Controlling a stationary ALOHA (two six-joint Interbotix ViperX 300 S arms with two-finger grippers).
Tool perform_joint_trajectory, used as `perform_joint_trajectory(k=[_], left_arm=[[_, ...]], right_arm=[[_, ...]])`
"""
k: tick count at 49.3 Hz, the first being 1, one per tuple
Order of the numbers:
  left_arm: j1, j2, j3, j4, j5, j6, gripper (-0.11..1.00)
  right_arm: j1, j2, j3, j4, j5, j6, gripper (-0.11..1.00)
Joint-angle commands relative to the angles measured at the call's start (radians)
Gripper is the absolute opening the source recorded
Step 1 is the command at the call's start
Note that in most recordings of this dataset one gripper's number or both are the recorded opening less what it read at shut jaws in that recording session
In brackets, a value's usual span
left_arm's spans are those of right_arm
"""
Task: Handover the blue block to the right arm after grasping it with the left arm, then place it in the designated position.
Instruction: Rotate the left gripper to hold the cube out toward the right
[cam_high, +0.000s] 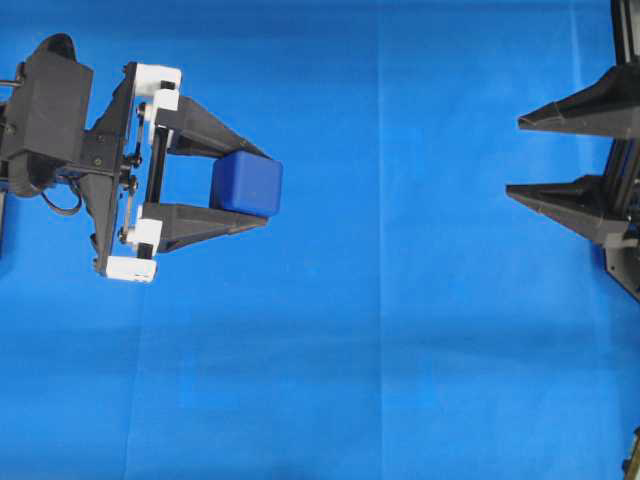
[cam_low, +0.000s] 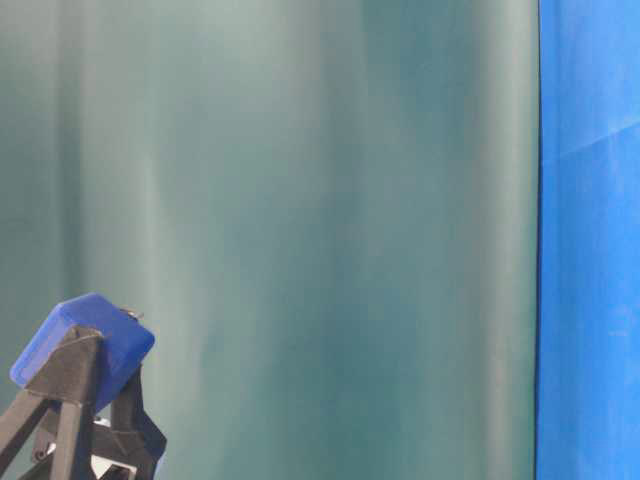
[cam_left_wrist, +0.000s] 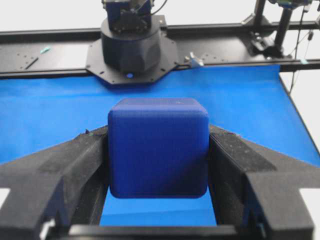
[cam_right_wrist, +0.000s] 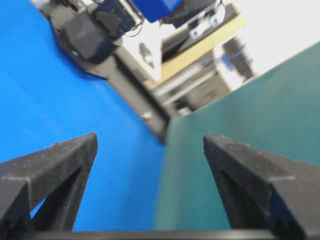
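Observation:
The blue block (cam_high: 247, 184) is a dark navy cube clamped between the two black fingers of my left gripper (cam_high: 262, 186), which has white base pieces and points right. In the left wrist view the blue block (cam_left_wrist: 158, 148) fills the gap between both fingers, lifted off the cloth. At table level the blue block (cam_low: 84, 346) shows low at the left, held up in the air. My right gripper (cam_high: 514, 157) stands open at the far right edge, tips pointing left, far from the block. Nothing lies between the fingers of the right gripper (cam_right_wrist: 150, 142); the blue block (cam_right_wrist: 157, 8) shows at the top of that view.
A bright blue cloth (cam_high: 400, 330) covers the table. The right arm's black base (cam_left_wrist: 131, 47) and a black frame rail (cam_left_wrist: 50, 55) stand at the cloth's far edge. A dark green backdrop (cam_low: 330, 230) hangs behind.

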Motion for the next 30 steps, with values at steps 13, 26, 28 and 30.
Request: perform_joint_trajectory(k=[13, 26, 28, 30], left_arm=[[0.003, -0.043, -0.009, -0.003, -0.011, 0.002, 0.49], [0.003, -0.041, -0.005, -0.003, -0.011, -0.003, 0.48], [0.003, -0.041, -0.005, -0.003, -0.011, -0.005, 0.49], [0.003, -0.043, -0.005, -0.003, -0.011, -0.006, 0.49]], right_arm=[[0.012, 0.014, -0.023, -0.284, -0.072, -0.084, 0.95], [0.021, 0.029, -0.020, -0.365, -0.193, -0.103, 0.95], [0.021, 0.034, -0.021, -0.373, -0.193, -0.103, 0.95], [0.021, 0.035, -0.021, -0.373, -0.193, -0.103, 0.95]])
